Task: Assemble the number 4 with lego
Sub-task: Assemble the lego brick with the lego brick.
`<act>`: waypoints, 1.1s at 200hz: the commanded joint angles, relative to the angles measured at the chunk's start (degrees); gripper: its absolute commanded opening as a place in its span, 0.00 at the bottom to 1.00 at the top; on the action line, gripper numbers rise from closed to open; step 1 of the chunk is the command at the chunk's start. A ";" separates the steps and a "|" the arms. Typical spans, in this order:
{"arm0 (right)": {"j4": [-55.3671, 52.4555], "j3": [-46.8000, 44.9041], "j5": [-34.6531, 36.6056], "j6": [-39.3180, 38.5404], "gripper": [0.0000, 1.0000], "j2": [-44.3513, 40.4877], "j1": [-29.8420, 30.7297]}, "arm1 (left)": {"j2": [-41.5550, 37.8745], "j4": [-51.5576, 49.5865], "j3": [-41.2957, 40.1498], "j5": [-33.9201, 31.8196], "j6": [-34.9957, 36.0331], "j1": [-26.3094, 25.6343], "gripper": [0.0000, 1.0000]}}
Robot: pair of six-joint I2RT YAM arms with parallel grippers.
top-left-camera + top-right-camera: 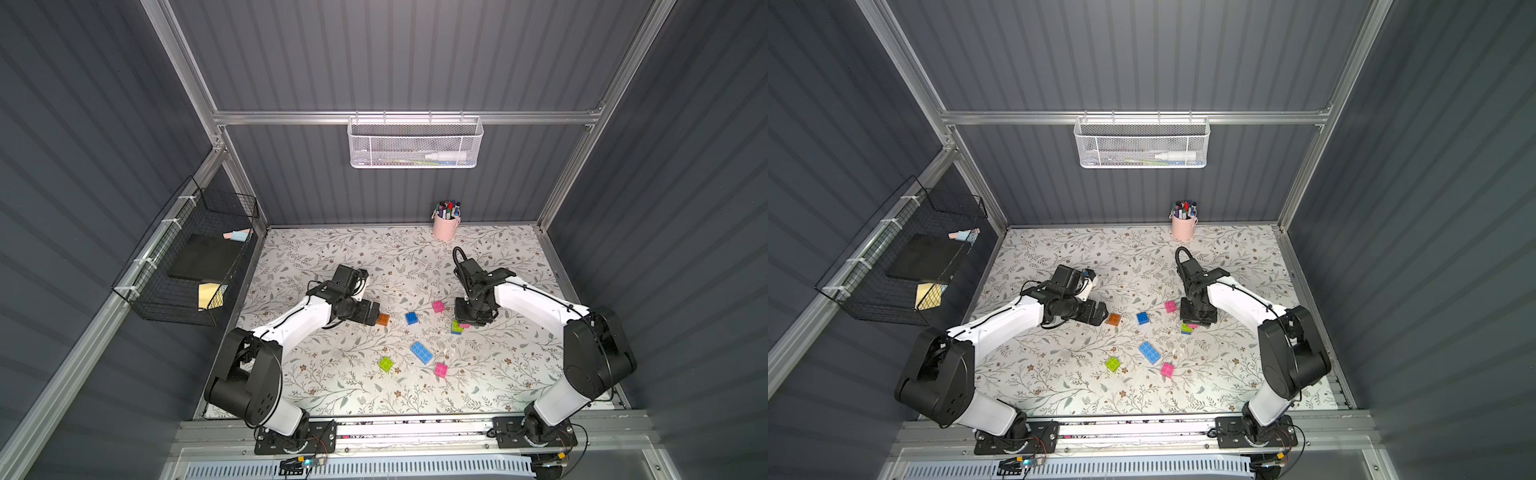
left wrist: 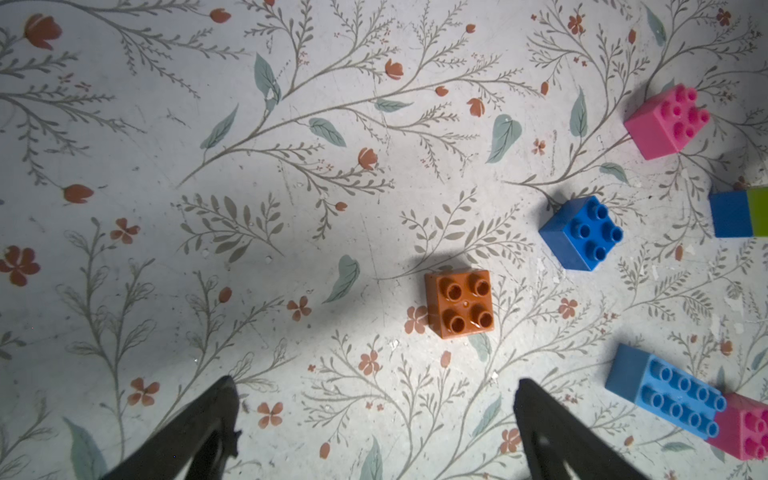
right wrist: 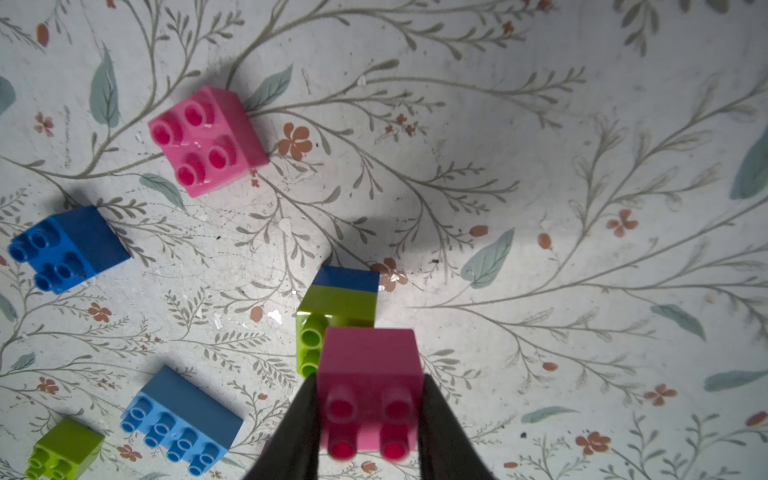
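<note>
Clearly, right jaws clench a pink brick [image 3: 370, 361], partly hiding the green-blue stack [image 3: 345, 299]; left jaws gape wide.

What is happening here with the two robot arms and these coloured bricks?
The right gripper is shut on a pink square plastic brick, holding it at a small stack of lime green on blue; whether it is seated I cannot tell. The left gripper is open and empty above the floral table, near an orange square brick. A long light-blue brick, a blue square brick, a lime green square brick and two more pink bricks lie loose. No figure 4 yet.
</note>
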 commanded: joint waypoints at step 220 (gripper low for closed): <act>-4.79 4.10 2.56 -2.11 0.42 3.27 2.38 | -1.13 -1.21 -0.60 -0.55 1.21 -0.32 1.00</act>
